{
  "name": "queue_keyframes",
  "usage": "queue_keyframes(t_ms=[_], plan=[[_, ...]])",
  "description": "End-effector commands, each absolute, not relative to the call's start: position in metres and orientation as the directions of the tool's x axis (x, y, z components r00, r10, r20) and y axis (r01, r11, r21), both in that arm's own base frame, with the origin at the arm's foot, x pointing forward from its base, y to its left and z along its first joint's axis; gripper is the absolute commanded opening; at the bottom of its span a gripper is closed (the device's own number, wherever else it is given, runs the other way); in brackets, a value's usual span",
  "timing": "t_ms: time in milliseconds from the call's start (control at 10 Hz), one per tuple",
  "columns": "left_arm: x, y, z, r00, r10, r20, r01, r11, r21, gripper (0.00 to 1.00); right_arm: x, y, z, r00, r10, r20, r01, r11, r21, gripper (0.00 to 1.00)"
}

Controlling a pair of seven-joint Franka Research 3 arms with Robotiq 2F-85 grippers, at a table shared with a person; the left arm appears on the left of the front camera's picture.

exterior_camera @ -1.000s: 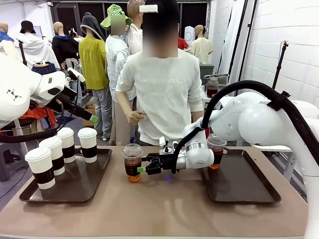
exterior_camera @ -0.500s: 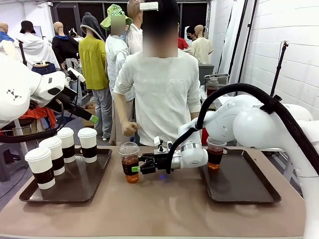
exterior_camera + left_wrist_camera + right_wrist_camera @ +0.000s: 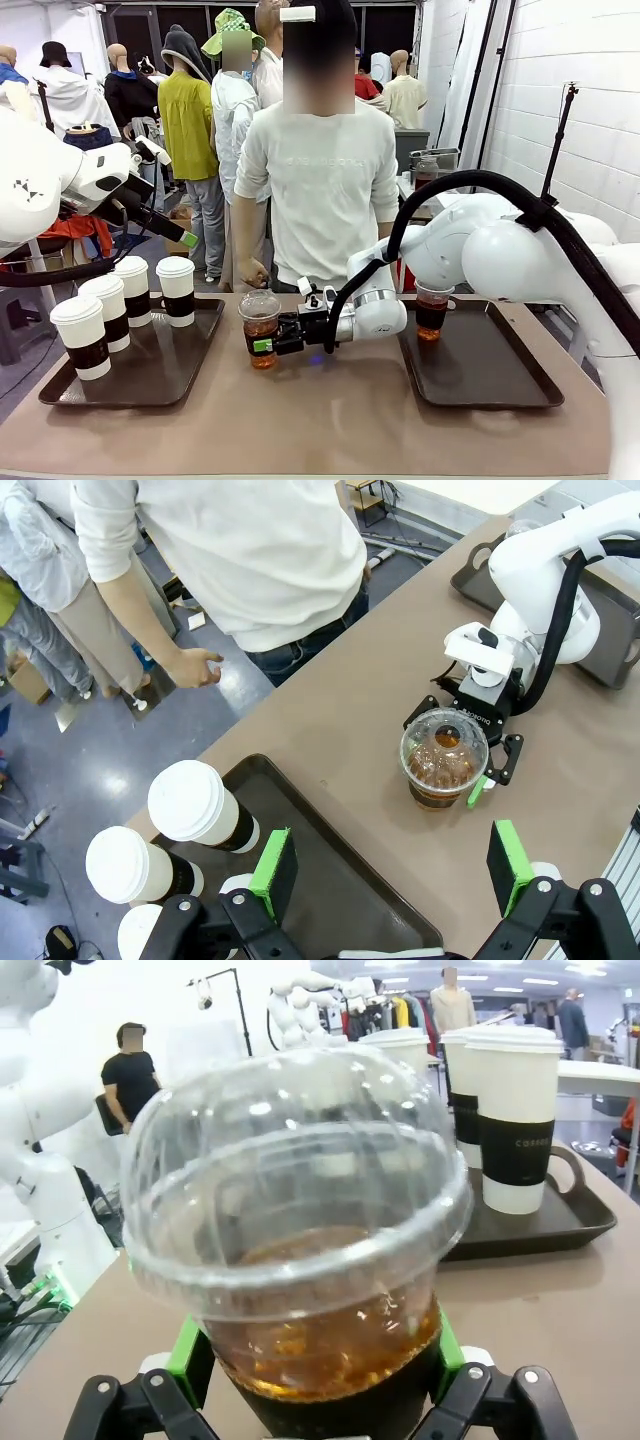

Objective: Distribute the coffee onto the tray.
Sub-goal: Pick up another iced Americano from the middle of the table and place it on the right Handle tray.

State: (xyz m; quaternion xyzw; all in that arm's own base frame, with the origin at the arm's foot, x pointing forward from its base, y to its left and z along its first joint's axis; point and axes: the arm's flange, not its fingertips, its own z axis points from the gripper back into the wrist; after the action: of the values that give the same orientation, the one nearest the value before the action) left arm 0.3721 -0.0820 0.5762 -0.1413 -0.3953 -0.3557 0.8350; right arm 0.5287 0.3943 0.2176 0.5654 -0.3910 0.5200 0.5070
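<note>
A clear dome-lidded cup of amber coffee (image 3: 260,322) stands on the bare table between the two trays. My right gripper (image 3: 263,343) is open, its green pads on either side of the cup's lower body (image 3: 300,1260). From above, in the left wrist view, the same cup (image 3: 443,760) sits inside the right gripper's fingers. A second clear cup (image 3: 432,306) stands on the right tray (image 3: 490,375), partly behind my right arm. Several white sleeved cups (image 3: 108,312) stand on the left tray (image 3: 160,375). My left gripper (image 3: 188,240) hangs open high above that tray, empty (image 3: 390,865).
A person stands at the far edge, one hand (image 3: 250,272) hanging just behind the table near the clear cup. The white cups (image 3: 515,1110) and their tray (image 3: 570,1222) lie beyond the clear cup in the right wrist view. Bare tabletop (image 3: 330,420) runs along the front.
My right gripper has slid left until its fingers straddle the clear cup. The person's hand has dropped from waist height to the table edge. The left arm has stayed still.
</note>
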Motion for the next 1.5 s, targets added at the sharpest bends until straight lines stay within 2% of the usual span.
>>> queue_keyframes(t_ms=[0,400,500,800,900,1000,1400], plan=[[0.373,-0.080,0.575,0.438,-0.478,0.761,0.708,0.705,0.035,1.00,0.537,0.403,0.216,0.171,0.103,0.980,-0.959,-0.210,0.189,1.00],[0.373,-0.080,0.575,0.438,-0.478,0.761,0.708,0.705,0.035,1.00,0.539,0.407,0.210,0.179,0.100,0.979,-0.953,-0.230,0.198,1.00],[0.373,-0.080,0.575,0.438,-0.478,0.761,0.708,0.705,0.035,1.00,0.537,0.406,0.212,0.171,0.104,0.980,-0.956,-0.225,0.190,0.91],[0.373,-0.080,0.575,0.438,-0.478,0.761,0.708,0.705,0.035,1.00,0.536,0.406,0.212,0.179,0.096,0.979,-0.954,-0.227,0.197,0.91],[0.373,-0.080,0.575,0.438,-0.478,0.761,0.708,0.705,0.035,1.00,0.535,0.406,0.213,0.192,0.102,0.976,-0.954,-0.214,0.210,0.85],[0.373,-0.080,0.575,0.438,-0.478,0.761,0.708,0.705,0.035,1.00,0.536,0.405,0.213,0.145,0.090,0.985,-0.960,-0.229,0.162,0.65],[0.373,-0.080,0.575,0.438,-0.478,0.761,0.708,0.705,0.035,1.00,0.533,0.406,0.224,0.173,0.075,0.982,-0.959,-0.215,0.185,0.65]])
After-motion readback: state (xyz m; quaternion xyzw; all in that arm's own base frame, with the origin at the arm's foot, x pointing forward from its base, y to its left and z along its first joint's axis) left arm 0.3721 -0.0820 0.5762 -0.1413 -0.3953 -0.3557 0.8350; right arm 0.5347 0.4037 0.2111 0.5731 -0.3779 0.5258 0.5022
